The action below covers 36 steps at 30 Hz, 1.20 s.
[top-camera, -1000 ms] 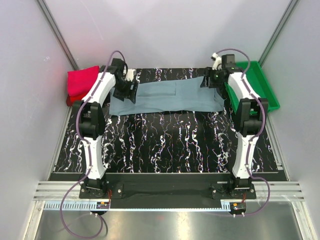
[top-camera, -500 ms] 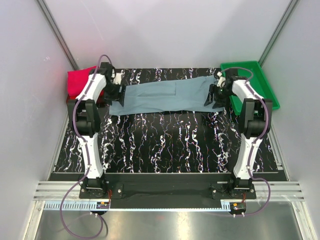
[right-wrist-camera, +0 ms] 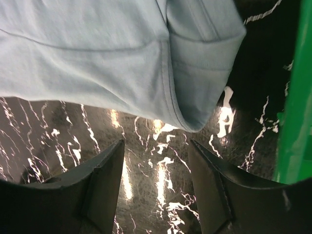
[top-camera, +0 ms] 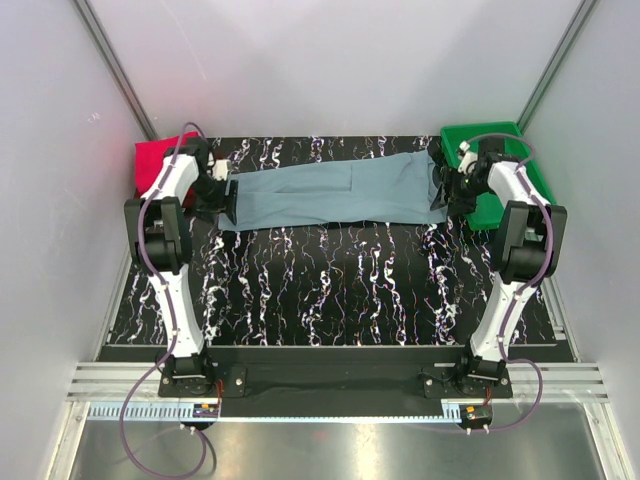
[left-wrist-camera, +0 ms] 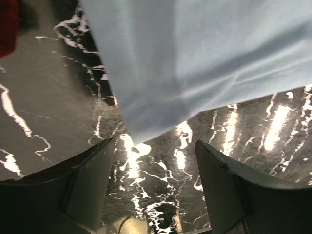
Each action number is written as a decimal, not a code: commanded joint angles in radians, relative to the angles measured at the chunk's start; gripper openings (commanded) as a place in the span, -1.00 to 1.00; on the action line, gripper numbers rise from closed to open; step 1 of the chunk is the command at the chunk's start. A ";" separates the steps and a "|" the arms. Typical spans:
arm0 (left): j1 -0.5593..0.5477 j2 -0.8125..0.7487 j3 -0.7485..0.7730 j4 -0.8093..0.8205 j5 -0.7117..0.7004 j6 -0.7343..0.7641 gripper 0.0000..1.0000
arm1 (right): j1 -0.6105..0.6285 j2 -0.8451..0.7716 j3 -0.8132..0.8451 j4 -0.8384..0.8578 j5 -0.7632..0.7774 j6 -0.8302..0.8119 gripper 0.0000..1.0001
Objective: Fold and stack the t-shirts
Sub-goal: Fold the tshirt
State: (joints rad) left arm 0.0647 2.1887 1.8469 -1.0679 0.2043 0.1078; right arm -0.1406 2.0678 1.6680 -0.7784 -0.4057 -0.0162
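Observation:
A dusty grey-blue t-shirt (top-camera: 335, 195) lies as a long folded strip across the far part of the black marbled table. My left gripper (top-camera: 222, 197) hovers open just off the shirt's left end. In the left wrist view a corner of the shirt (left-wrist-camera: 195, 58) ends just ahead of the gripper (left-wrist-camera: 153, 144), with only table between the fingers. My right gripper (top-camera: 447, 190) stands open at the shirt's right end. The right wrist view shows the hemmed sleeve edge (right-wrist-camera: 195, 78) just ahead of the empty gripper (right-wrist-camera: 156, 144). Folded pink and red shirts (top-camera: 160, 160) are stacked at the far left.
A green plastic tray (top-camera: 530, 175) sits at the far right corner, close beside my right gripper, and shows as a green edge (right-wrist-camera: 295, 97) in the right wrist view. A bit of red cloth (left-wrist-camera: 7, 24) shows in the left wrist view. White walls enclose the table.
Both grippers have moved outward and slightly nearer, off the shirt's two ends. The shirt lies as it did before. Both grippers stay open.

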 commanded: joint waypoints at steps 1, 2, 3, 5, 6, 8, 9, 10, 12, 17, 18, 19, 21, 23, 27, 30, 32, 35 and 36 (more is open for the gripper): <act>0.001 -0.024 0.015 0.009 0.053 0.004 0.43 | 0.001 -0.011 -0.020 0.021 0.001 -0.039 0.24; 0.004 -0.021 0.018 0.008 0.053 0.003 0.43 | 0.001 -0.005 -0.021 0.019 -0.002 -0.041 0.23; 0.006 -0.017 0.020 0.006 0.049 0.000 0.42 | 0.001 0.001 -0.017 0.018 -0.004 -0.047 0.22; 0.014 -0.015 0.014 0.008 0.046 0.001 0.41 | -0.001 0.020 -0.016 0.019 -0.002 -0.060 0.21; 0.014 -0.014 0.012 0.008 0.044 0.003 0.40 | -0.001 0.031 -0.013 0.019 -0.004 -0.065 0.20; 0.018 -0.012 0.011 0.013 0.044 0.004 0.36 | -0.002 0.041 0.001 0.021 -0.004 -0.071 0.16; 0.017 -0.009 0.008 0.013 0.046 0.006 0.34 | -0.005 0.052 0.006 0.024 -0.007 -0.071 0.09; 0.017 -0.006 0.005 0.013 0.047 0.006 0.25 | -0.005 0.057 0.015 0.027 -0.011 -0.070 0.07; 0.017 0.002 0.003 0.010 0.049 0.010 0.18 | -0.005 0.066 0.022 0.028 -0.012 -0.073 0.06; 0.023 0.019 0.014 0.006 0.044 0.018 0.08 | -0.008 0.083 0.033 0.039 -0.013 -0.080 0.04; 0.023 0.023 0.015 0.006 0.046 0.020 0.05 | -0.008 0.086 0.033 0.045 -0.016 -0.079 0.03; 0.023 0.026 0.017 0.005 0.050 0.020 0.04 | -0.008 0.089 0.032 0.048 -0.018 -0.076 0.00; 0.023 0.034 0.017 0.006 0.055 0.021 -0.05 | -0.008 0.097 0.033 0.053 -0.035 -0.074 -0.16; 0.023 0.037 0.021 0.005 0.056 0.029 -0.27 | -0.008 0.097 0.035 0.053 -0.044 -0.074 -0.30; 0.024 0.043 0.025 0.003 0.066 0.033 -0.73 | -0.008 0.097 0.042 0.042 -0.045 -0.091 -0.72; 0.029 0.048 0.028 0.003 0.073 0.038 -1.00 | -0.011 0.095 0.047 0.037 -0.045 -0.097 -0.93; 0.035 0.046 0.026 -0.003 0.075 0.043 -1.00 | -0.013 0.092 0.049 0.034 -0.038 -0.103 -0.97; 0.047 0.043 0.022 -0.003 0.075 0.044 -1.00 | -0.020 0.086 0.049 0.024 -0.027 -0.108 -1.00; 0.053 0.042 0.021 -0.004 0.073 0.047 -1.00 | -0.022 0.083 0.050 0.024 -0.024 -0.110 -1.00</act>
State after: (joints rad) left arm 0.0971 2.2429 1.8469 -1.0679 0.2474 0.1356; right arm -0.1486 2.1632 1.6798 -0.7509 -0.4236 -0.1051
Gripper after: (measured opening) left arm 0.009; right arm 0.011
